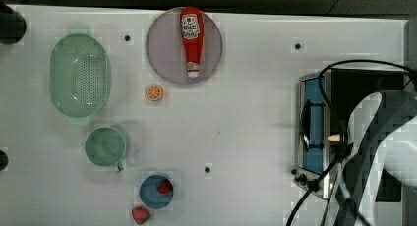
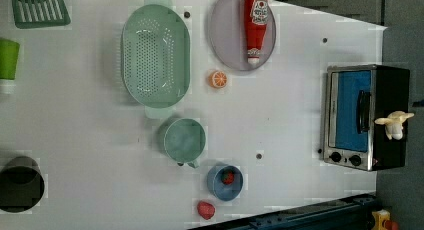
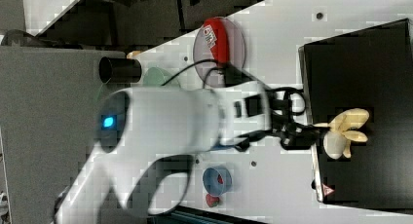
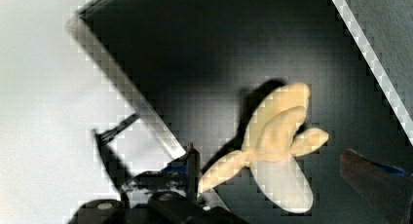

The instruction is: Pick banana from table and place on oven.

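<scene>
Arm: white, reaching over the oven (image 3: 360, 112) in the right view. Gripper (image 4: 272, 170): fingers spread apart either side of the banana (image 4: 277, 151), not clamping it. Banana: lying on the oven's black top. Surface: white table (image 1: 236, 127) with small dark holes.

Top and left views look straight down on the table (image 1: 246, 118) — right view nearer, wrist view closest, above the oven (image 3: 355, 63).

Oven (image 2: 392, 77) top seemingly bare around the banana (image 2: 394, 124).
</scene>
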{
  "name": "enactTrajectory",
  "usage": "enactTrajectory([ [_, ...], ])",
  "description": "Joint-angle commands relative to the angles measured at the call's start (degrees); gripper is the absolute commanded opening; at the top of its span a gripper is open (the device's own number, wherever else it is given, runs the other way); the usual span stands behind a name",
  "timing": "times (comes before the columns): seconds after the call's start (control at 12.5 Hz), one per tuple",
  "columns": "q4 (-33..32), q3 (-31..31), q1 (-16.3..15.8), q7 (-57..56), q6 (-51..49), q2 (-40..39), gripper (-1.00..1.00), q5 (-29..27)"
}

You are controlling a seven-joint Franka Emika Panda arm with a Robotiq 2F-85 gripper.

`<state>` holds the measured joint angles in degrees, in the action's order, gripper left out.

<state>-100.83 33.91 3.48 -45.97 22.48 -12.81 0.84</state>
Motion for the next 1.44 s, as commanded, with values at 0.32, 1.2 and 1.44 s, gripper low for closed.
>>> enactTrajectory([
  [0.32, 1.8, -9.5, -6.7, 21.1, -19.5, 16.1, 1.00, 2.7],
  [1.2, 1.3, -29.5, -7.8, 59.6, -20.1, 19.6, 1.00, 2.6],
  [1.44, 1.3, -29.5, -7.7, 59.6, -20.1, 19.4, 1.00, 2.6],
])
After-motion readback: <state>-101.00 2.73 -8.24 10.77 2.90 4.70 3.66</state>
